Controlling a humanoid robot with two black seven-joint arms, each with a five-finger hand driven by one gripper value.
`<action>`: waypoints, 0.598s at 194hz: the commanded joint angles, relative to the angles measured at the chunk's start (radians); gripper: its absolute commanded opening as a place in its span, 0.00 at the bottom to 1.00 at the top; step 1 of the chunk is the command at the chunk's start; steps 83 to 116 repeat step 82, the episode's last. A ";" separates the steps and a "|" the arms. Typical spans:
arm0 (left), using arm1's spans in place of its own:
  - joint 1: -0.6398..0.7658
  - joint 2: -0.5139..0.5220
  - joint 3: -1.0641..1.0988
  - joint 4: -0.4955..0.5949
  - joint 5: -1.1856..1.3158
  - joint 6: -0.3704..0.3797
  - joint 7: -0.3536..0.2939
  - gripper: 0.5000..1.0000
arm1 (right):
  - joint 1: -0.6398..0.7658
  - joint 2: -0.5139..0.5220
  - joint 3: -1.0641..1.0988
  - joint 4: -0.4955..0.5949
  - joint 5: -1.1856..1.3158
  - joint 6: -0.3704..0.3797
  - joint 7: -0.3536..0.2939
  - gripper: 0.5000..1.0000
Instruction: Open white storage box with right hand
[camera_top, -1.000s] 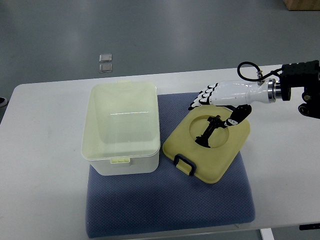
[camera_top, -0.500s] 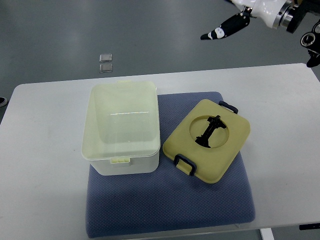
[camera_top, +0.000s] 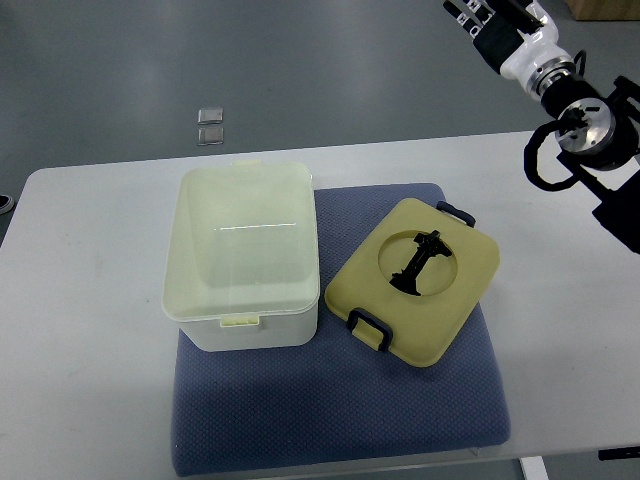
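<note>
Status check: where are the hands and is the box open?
Right hand raised at top edge, holding nothing; left out of view. White plastic storage box open, yellow lid beside it on blue mat. Nothing in the way.

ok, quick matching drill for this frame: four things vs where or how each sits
Things:
1. white storage box
2. lid
3. right hand
4. blue mat

States:
A. raised at the top right, off the table
B. under both box and lid
C. open, on the mat's left
D. lying flat, right of the box

Pairs: 1-C, 2-D, 3-A, 4-B
</note>
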 joint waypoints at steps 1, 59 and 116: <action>0.000 0.000 -0.001 0.000 0.000 0.000 0.000 1.00 | -0.079 0.070 0.071 -0.025 -0.003 0.060 0.008 0.86; 0.000 0.000 0.000 -0.028 0.000 0.002 0.008 1.00 | -0.154 0.130 0.103 -0.065 0.014 0.166 0.088 0.86; 0.000 0.000 -0.001 -0.036 0.000 0.002 0.014 1.00 | -0.157 0.144 0.103 -0.069 0.014 0.166 0.110 0.86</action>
